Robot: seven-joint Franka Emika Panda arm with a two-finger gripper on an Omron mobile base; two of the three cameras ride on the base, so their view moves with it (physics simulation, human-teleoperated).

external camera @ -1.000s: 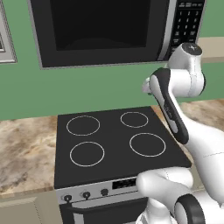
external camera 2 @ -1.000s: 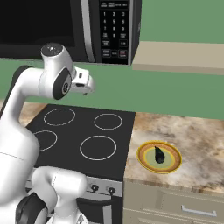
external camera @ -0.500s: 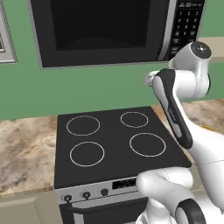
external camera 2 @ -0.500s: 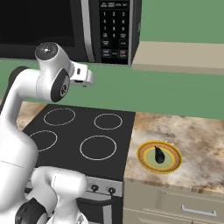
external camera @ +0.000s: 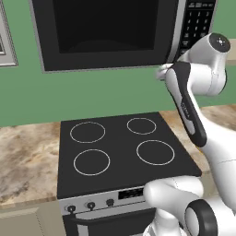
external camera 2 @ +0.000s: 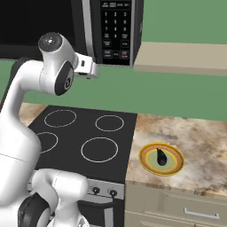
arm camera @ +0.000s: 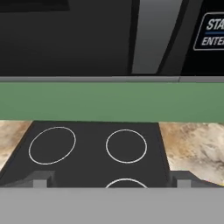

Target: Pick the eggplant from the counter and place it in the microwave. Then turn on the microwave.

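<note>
The gripper (arm camera: 109,181) is standing with its fingers (arm camera: 40,179) spread wide apart, gripping nothing, raised just under the microwave (external camera 2: 71,26) near the keypad panel (external camera 2: 116,31). The hand is facing the green wall above the stove top (external camera: 122,150). The eggplant (external camera 2: 161,157) is lying on the yellow-rimmed plate (external camera 2: 174,170), which is sitting on the counter (external camera 2: 199,142) just right of the stove, well apart from the gripper.

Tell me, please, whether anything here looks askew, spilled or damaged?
Nothing stands out. The eggplant lies on the yellow plate on the counter, the stove top is bare of spills, and the microwave looks intact.
</note>
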